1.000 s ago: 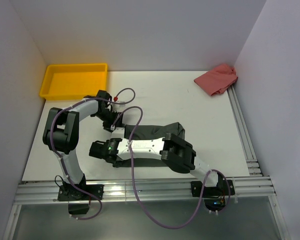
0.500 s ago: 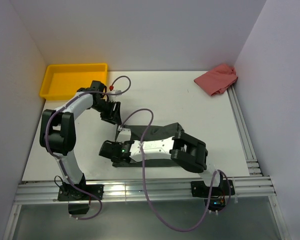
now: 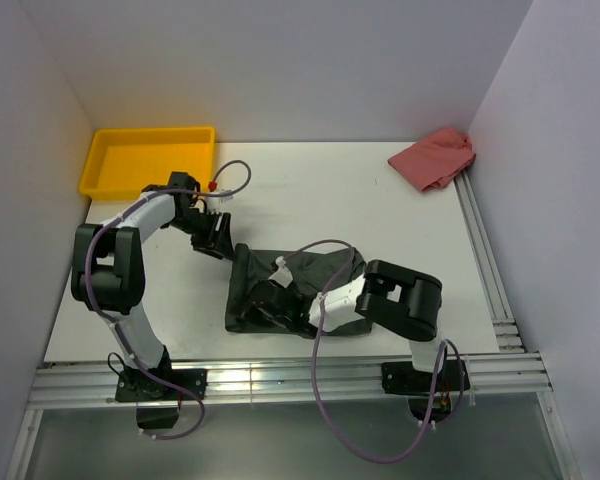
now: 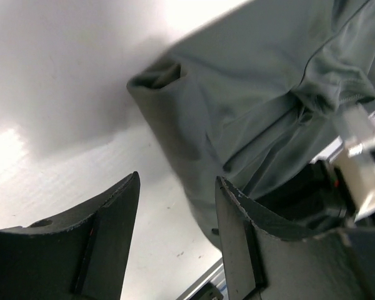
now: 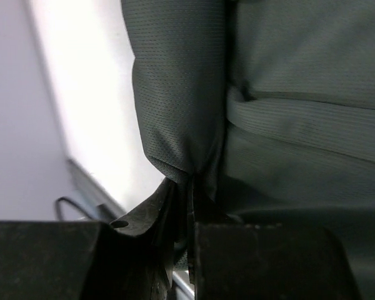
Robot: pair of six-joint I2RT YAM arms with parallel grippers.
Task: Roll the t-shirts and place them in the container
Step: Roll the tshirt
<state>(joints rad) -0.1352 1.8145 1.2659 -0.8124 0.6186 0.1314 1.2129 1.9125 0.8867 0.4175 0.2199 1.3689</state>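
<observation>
The dark charcoal-grey t-shirt [image 3: 300,275] lies folded into a thick rectangle in the middle of the table. My right gripper [image 3: 264,300] rests on its left part, shut on a pinched ridge of the fabric [image 5: 178,144]; the cloth runs down between the jaws of the right gripper [image 5: 190,190]. My left gripper [image 3: 222,246] hovers just off the shirt's far left corner, open, with nothing between its fingers. In the left wrist view the left gripper [image 4: 176,187] frames bare table, and the t-shirt [image 4: 250,106] and its corner lie just beyond.
A yellow tray [image 3: 145,160] stands at the back left. A pink cloth [image 3: 435,158] is crumpled at the back right corner. Aluminium rails run along the right edge [image 3: 485,260] and the near edge [image 3: 280,380].
My right gripper shut on the shirt's fabric and turned in place. The left gripper backed off to the shirt's far left corner.
</observation>
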